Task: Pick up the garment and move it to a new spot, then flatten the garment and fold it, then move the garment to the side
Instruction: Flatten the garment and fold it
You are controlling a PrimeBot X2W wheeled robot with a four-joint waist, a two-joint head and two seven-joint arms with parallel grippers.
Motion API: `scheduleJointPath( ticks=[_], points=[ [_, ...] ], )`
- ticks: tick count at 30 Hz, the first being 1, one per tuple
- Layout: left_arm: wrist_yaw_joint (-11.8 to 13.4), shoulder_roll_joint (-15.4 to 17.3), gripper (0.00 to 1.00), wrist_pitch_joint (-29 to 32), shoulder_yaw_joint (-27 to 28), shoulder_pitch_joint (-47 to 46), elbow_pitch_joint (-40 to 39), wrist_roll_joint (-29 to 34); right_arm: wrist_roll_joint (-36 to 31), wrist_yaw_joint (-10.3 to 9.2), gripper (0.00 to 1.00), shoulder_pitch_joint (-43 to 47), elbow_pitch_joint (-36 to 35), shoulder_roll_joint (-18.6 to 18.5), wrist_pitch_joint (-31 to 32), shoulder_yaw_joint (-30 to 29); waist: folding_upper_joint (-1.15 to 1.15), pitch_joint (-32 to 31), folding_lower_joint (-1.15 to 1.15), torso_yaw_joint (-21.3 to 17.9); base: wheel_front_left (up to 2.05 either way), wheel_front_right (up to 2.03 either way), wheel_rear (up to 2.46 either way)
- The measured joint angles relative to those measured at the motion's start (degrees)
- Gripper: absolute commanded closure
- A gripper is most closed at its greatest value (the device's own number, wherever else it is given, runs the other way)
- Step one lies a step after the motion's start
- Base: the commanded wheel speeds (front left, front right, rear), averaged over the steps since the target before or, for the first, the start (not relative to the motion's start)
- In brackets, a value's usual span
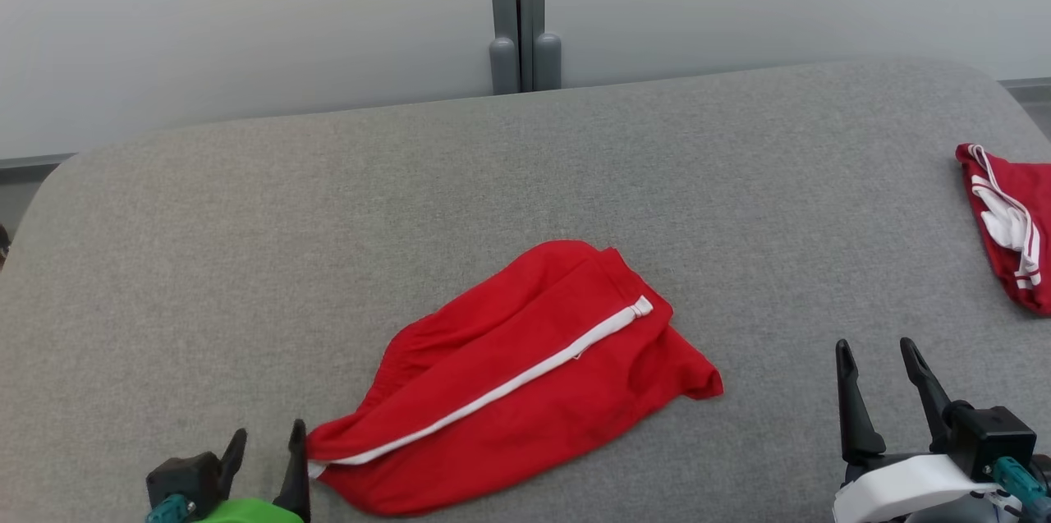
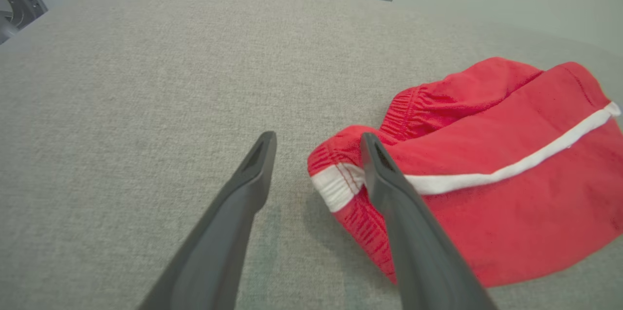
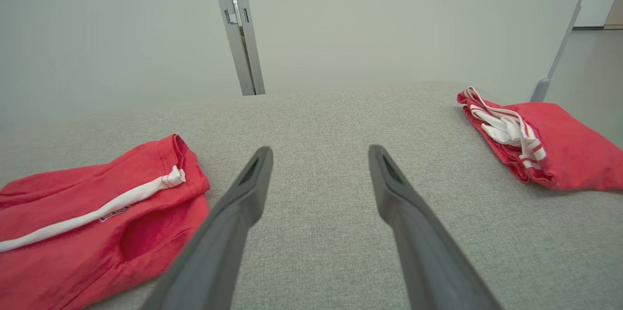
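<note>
You see a red garment (image 1: 525,375) with one white side stripe toward six o'clock, on a flecked grey surface (image 1: 246,260). At three o'clock a second red piece (image 1: 993,259) carries white bands. The left gripper (image 1: 268,431) is black with green and teal, the right gripper (image 1: 875,345) black with white and teal.

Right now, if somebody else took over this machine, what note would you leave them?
Left gripper: open, at the waistband corner of the red shorts, gripping nothing.
Right gripper: open, over bare table.
The red shorts lie mid-table, white stripe up.
Another red garment lies at the table's right edge.
Not yet done, it seems: the fold.
To do: probably flattening and folding the shorts, then moving them aside.
</note>
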Motion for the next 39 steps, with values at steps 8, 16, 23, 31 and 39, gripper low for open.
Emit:
scheduleJointPath(
  ticks=[8,16,23,31,39],
  points=[
    [4.3,0.4,0.0,-0.1,-1.0,-1.6,-5.0,7.7,-0.2,0.0,0.0,0.0,-0.4,0.0,0.0,-0.1,0.0,0.3,0.0,-0.7,0.0,0.0,0.0],
    [-1.8,-9.6,0.0,6.2,-13.7,-14.3,-3.0,14.9,-0.5,0.0,0.0,-3.7,-0.7,0.0,0.0,2.8,0.0,3.5,0.0,-1.9,0.0,0.0,0.0],
    [-5.3,-18.2,0.0,7.9,-18.0,-25.9,9.0,17.7,-0.2,0.0,0.0,-7.0,-0.7,0.0,0.0,4.2,0.0,7.6,0.0,-5.1,0.0,0.0,0.0],
    [-6.3,-20.9,0.0,9.2,-21.1,-32.6,20.3,18.0,0.7,0.0,0.0,-7.7,0.1,0.0,0.0,4.5,0.0,11.0,0.0,-10.1,0.0,0.0,0.0],
    [-5.5,-21.1,0.14,7.9,-22.8,-34.4,26.2,16.2,1.0,0.0,0.0,-8.1,0.3,0.0,0.0,4.8,0.0,12.2,0.0,-13.2,0.0,0.0,0.0]
  ],
)
